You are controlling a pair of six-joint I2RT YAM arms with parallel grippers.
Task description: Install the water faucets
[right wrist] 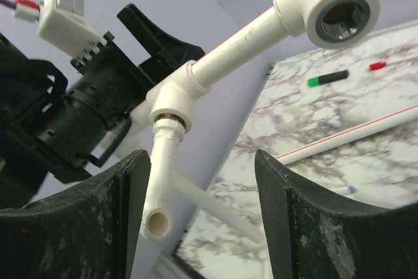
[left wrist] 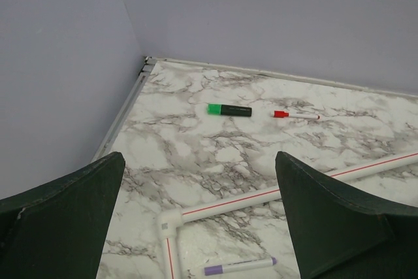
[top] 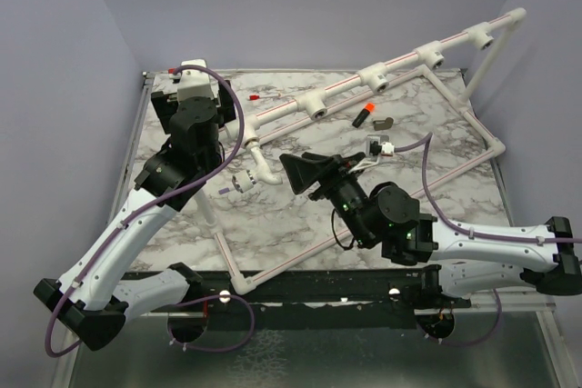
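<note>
Left fingers (left wrist: 65, 207) spread, empty; right fingers (right wrist: 313, 227) part open, empty, facing white pipe elbow (right wrist: 171, 99); faucet (top: 383, 124) on tabletop (top: 300, 224) right of that elbow.

Small greyish faucet (top: 385, 124), lying loose (uninstalled)

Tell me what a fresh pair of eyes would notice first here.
The white pipe frame with its tee sockets dominates the top view, slanting across the marble table and rising at the far right. The right pincer is part open and faces an elbow joint with a short white spout hanging down. A black stick with an orange tip lies near mid-table, beside the pipe.
</note>
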